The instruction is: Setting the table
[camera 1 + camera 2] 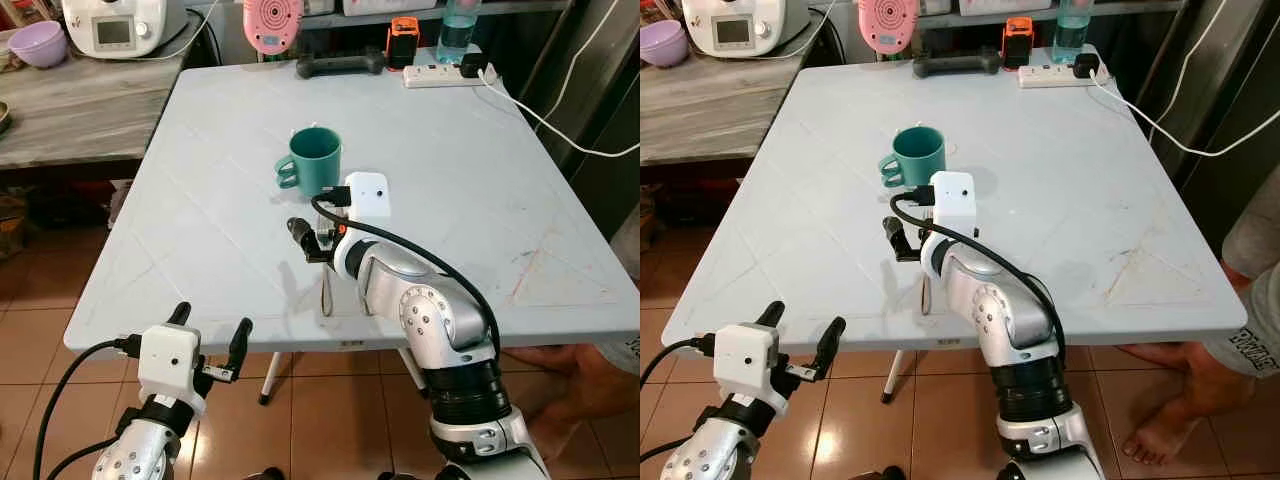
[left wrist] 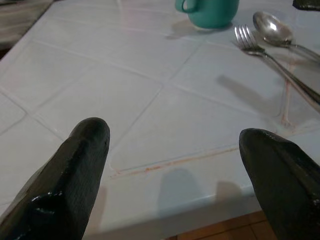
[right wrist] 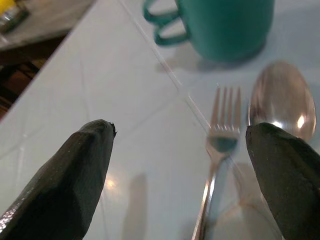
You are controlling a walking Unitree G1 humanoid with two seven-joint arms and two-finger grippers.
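A teal mug (image 1: 315,155) stands upright near the middle of the light grey table (image 1: 480,180). Just in front of it a steel fork (image 3: 220,135) and spoon (image 3: 282,102) lie side by side on the table, handles toward the front edge (image 1: 325,290). My right gripper (image 1: 305,235) hovers low over their heads, open, its fingers spread wide and holding nothing. My left gripper (image 1: 210,335) is open too, at the table's front edge to the left. The left wrist view looks across the table at the mug (image 2: 210,10), fork (image 2: 247,40) and spoon (image 2: 272,27).
Along the table's far edge sit a power strip (image 1: 445,75), a water bottle (image 1: 458,25), an orange device (image 1: 403,40), a black handle (image 1: 340,65) and a pink round object (image 1: 272,22). A side counter at the left holds a white appliance (image 1: 115,25) and purple bowl (image 1: 38,42). A person's foot (image 1: 1160,435) is at the right.
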